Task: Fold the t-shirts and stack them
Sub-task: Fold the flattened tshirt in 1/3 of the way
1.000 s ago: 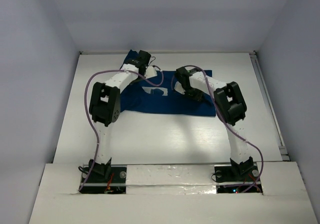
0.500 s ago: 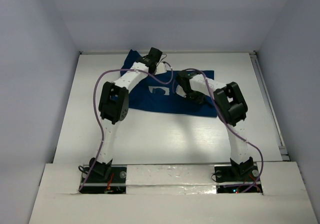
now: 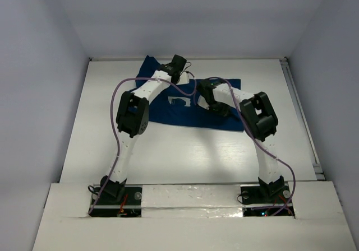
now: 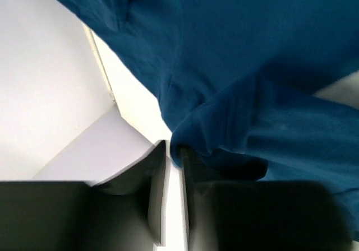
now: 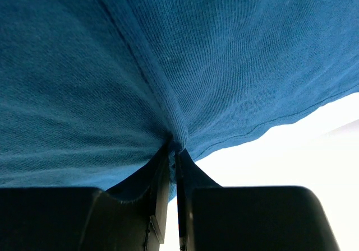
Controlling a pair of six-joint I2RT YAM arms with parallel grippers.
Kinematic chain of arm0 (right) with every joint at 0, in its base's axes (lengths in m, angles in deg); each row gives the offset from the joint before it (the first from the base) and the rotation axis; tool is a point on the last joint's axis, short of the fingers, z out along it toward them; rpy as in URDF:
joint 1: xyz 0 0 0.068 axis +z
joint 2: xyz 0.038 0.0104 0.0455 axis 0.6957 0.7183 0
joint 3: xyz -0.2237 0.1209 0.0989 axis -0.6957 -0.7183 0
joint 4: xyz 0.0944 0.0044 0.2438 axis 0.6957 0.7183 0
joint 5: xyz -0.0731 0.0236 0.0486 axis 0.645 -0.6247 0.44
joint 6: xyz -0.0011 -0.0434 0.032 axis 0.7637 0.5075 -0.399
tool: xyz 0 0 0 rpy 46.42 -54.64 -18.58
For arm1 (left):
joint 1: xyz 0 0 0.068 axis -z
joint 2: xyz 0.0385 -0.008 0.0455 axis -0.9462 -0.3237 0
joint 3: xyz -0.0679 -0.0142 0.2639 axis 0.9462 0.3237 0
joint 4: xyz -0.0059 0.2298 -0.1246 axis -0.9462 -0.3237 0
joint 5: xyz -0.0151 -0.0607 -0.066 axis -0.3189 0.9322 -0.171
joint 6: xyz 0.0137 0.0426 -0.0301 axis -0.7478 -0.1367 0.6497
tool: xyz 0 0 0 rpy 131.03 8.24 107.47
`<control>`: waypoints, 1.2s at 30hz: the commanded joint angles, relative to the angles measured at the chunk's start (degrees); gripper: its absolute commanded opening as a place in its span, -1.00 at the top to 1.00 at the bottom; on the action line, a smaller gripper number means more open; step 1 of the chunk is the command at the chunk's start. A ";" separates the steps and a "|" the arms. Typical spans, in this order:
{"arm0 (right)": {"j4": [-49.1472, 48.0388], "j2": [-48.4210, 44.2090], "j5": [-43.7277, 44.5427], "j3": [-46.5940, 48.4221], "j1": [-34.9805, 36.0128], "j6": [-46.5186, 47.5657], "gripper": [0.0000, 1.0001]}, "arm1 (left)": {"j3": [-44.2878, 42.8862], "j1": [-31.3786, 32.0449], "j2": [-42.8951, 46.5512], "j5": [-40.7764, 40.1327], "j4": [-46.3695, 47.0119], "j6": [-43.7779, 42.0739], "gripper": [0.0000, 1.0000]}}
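A dark navy t-shirt with a white chest print lies spread at the back middle of the white table. My left gripper is over the shirt's far edge. In the left wrist view its jaws stand almost together, with a bunched fold of the t-shirt caught at their tips. My right gripper sits on the shirt just right of the print. In the right wrist view it is shut on a pinched ridge of the t-shirt.
Pale walls close the table in on three sides, with the back wall just behind the shirt. A rail runs along the table's right side. Purple cables loop over both arms.
My left gripper has moved right along the shirt's far edge, and its jaws have parted a little. My right gripper has closed onto the cloth near the print.
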 commanded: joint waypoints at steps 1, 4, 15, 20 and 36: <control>-0.28 -2.32 -2.75 -1.26 -0.36 0.15 0.71 | -3.13 0.47 -2.11 -3.25 -0.21 -0.38 0.67; -0.28 -2.68 -2.84 -1.53 -0.36 0.07 0.71 | -4.18 0.47 -3.08 -2.83 0.67 0.50 0.44; 0.25 -3.38 -2.32 -1.26 -0.36 -1.07 0.71 | 0.20 0.47 3.58 -4.67 12.19 3.92 0.20; 0.16 -4.26 -2.84 -2.14 -0.36 -1.25 0.72 | 10.46 -0.84 14.30 -0.29 8.68 8.04 0.26; 1.92 -4.52 -6.62 0.32 0.69 -1.34 1.00 | 34.04 -19.21 37.88 37.24 -13.47 14.39 0.57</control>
